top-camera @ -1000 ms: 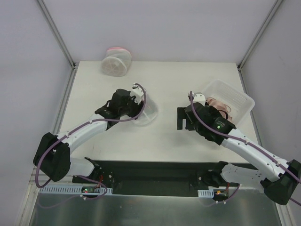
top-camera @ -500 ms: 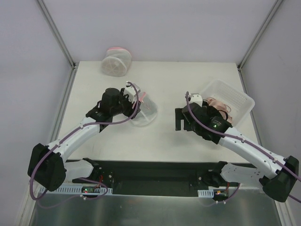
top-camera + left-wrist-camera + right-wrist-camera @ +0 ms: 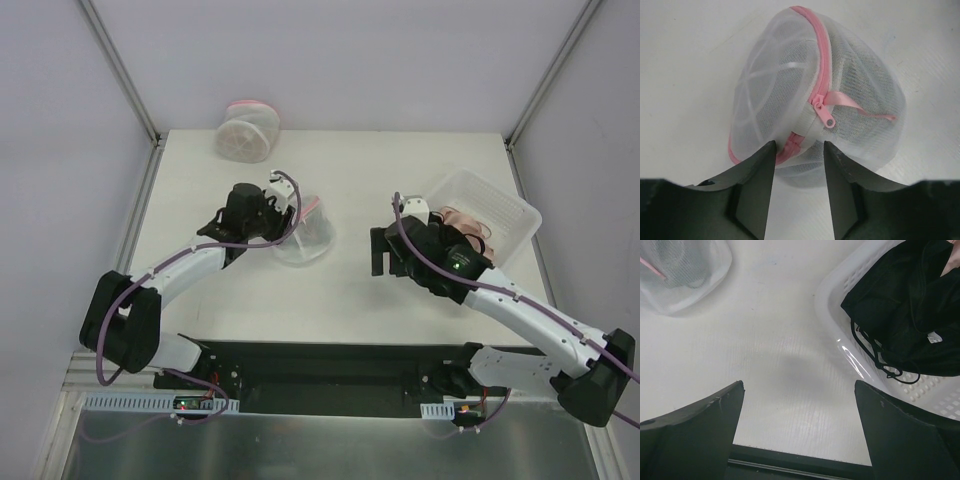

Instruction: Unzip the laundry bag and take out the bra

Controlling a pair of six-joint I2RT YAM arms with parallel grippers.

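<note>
The laundry bag [image 3: 305, 235] sits left of centre on the desk [image 3: 350, 300], apparently still zipped with the bra unseen inside; the left tool [image 3: 799, 145], half spread, straddles its pink rim [image 3: 822, 55], and the right tool [image 3: 799, 385] hangs wide, empty.

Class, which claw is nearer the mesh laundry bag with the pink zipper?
Left. The left claw is right at the laundry bag, the bag's near end between its jaws; the right claw hangs open over the table, between bag and basket.
</note>
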